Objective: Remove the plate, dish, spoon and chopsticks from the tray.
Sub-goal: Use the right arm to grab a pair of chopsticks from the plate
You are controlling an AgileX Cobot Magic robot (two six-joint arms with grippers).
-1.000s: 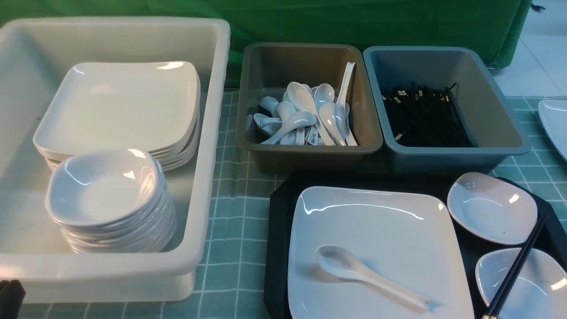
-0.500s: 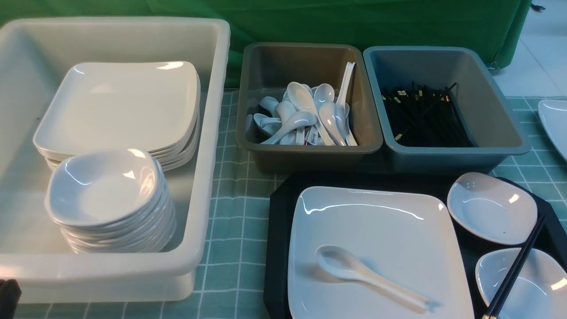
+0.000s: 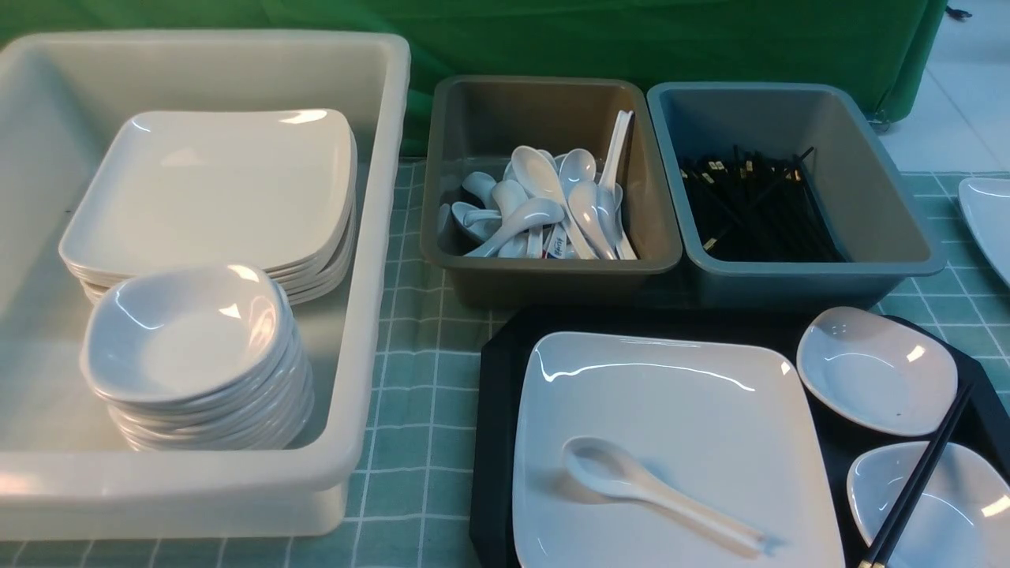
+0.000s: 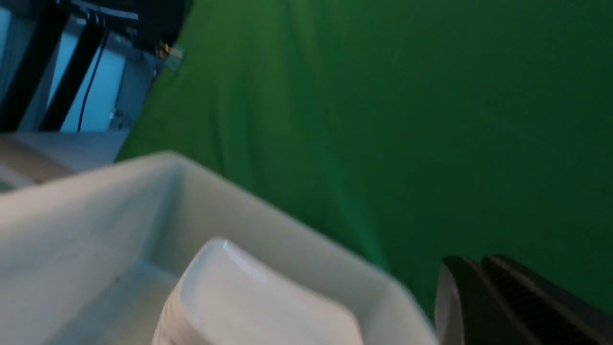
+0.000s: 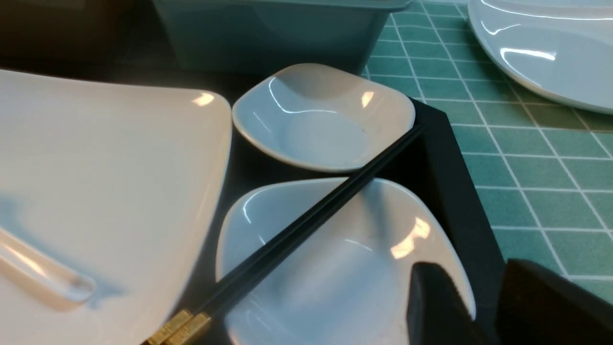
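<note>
Crowding the tray [image 3: 493,442]: one plate [image 3: 678,394], one spoon [image 3: 631,481], two dishes [image 3: 876,371] [image 3: 955,513], two chopsticks [image 3: 919,473] (end effectors [image 4: 483,292] [image 5: 486,297]: spread unclear).

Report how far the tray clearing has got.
Nothing looks cleared yet. On the tray sit the plate with the spoon on it, the farther dish, and the closer dish with the chopsticks across it. The right hand, near the closer dish, holds nothing. Everything is left.

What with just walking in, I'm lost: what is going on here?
Nothing is cleared yet. The large black rectangular tray carries the big white square plate with the white soup spoon on it, plus two small white dishes; the black chopsticks lie across the nearer dish. The right end effector hovers open by that dish.
</note>
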